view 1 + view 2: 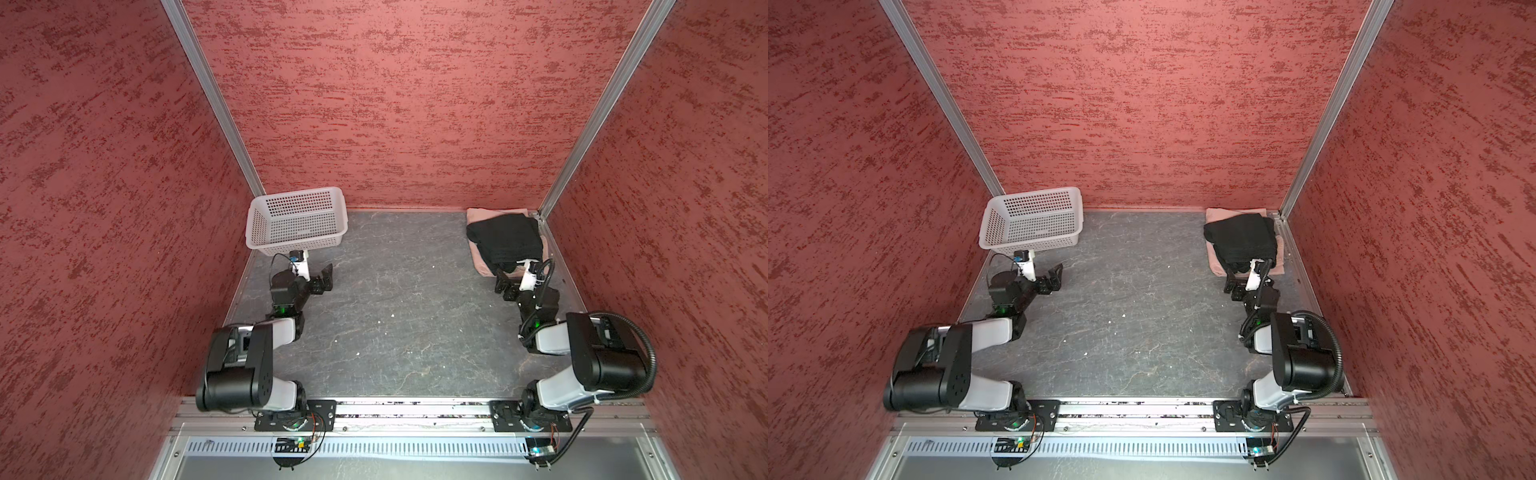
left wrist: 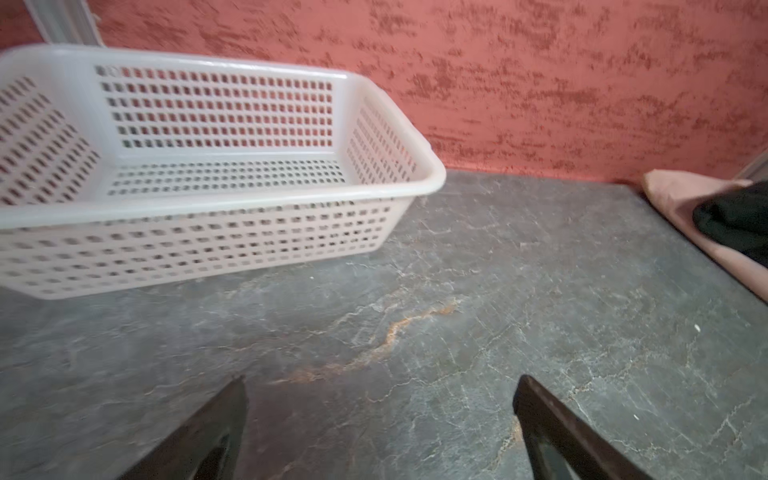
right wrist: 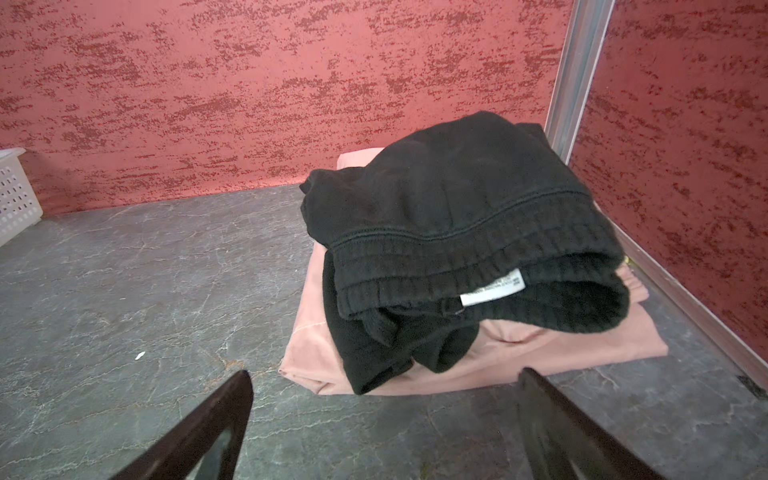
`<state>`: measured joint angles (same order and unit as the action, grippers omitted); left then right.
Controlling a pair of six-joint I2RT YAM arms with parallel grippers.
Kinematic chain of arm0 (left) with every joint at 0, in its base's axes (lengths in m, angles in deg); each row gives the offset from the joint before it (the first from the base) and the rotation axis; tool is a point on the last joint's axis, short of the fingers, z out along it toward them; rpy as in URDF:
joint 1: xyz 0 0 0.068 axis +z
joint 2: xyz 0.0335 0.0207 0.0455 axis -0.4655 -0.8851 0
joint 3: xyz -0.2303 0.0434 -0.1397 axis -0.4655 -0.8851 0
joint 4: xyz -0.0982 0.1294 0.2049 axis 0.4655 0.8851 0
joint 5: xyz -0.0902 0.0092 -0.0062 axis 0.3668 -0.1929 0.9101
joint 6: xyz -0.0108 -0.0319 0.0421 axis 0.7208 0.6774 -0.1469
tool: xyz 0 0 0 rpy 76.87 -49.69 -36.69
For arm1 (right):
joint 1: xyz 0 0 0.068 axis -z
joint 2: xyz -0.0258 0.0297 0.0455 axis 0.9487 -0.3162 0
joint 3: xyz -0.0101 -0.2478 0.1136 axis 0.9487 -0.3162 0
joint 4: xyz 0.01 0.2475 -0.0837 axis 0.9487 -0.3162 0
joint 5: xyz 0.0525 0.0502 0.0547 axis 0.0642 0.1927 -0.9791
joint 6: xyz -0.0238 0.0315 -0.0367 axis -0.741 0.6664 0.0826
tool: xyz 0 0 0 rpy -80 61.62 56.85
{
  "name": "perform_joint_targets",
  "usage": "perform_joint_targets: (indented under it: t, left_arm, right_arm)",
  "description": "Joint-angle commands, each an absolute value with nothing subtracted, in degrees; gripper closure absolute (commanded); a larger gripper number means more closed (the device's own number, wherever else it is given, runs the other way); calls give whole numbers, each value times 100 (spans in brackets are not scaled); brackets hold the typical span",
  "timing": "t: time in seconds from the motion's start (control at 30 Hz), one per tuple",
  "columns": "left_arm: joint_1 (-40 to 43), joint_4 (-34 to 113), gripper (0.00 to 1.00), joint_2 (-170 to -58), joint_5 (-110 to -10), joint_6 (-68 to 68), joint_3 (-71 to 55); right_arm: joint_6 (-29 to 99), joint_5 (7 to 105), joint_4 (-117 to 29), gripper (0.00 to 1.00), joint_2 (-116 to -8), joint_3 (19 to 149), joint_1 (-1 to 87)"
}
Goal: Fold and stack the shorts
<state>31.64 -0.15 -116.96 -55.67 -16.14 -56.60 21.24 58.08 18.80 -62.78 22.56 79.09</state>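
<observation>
The shorts lie stacked in the far right corner of the table. The folded black pair (image 1: 505, 241) (image 1: 1241, 241) (image 3: 457, 216) rests on the folded dusty pink pair (image 1: 482, 266) (image 1: 1219, 266) (image 3: 519, 361). A white label shows in the black waistband. My right gripper (image 1: 503, 286) (image 1: 1232, 286) (image 3: 384, 374) stands open just in front of the stack's near edge, not touching it, with nothing between its fingers. My left gripper (image 1: 326, 278) (image 1: 1057, 276) (image 2: 382, 380) is open and holds nothing, low over bare table in front of the basket. In the left wrist view the pink pair (image 2: 681, 195) and the black pair (image 2: 735, 220) show at the edge.
A white perforated basket (image 1: 291, 195) (image 1: 1034, 195) (image 2: 249, 199) (image 3: 12, 195) with nothing in it stands at the far left corner. Red textured walls close in three sides, with metal posts at the back corners. The grey marbled table (image 1: 399, 311) lies bare between the arms.
</observation>
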Motion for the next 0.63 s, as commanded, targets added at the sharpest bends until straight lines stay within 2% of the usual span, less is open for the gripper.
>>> perform_joint_targets:
  t: [0.0, 0.1, 0.6]
  left_arm:
    - [3054, -572, 1, -11925, -6037, -1845, -5747]
    - [2976, -783, 1, -11961, -6285, -1843, -5852]
    - [3129, -726, 1, -11975, -6016, -1731, -5809]
  right_arm:
    - [1977, 5713, 2129, 1, -6281, 2349, 7881]
    - [1981, 5714, 2125, 1, -6283, 2355, 7877]
    - [1922, 5971, 1980, 1, -6284, 2433, 7762]
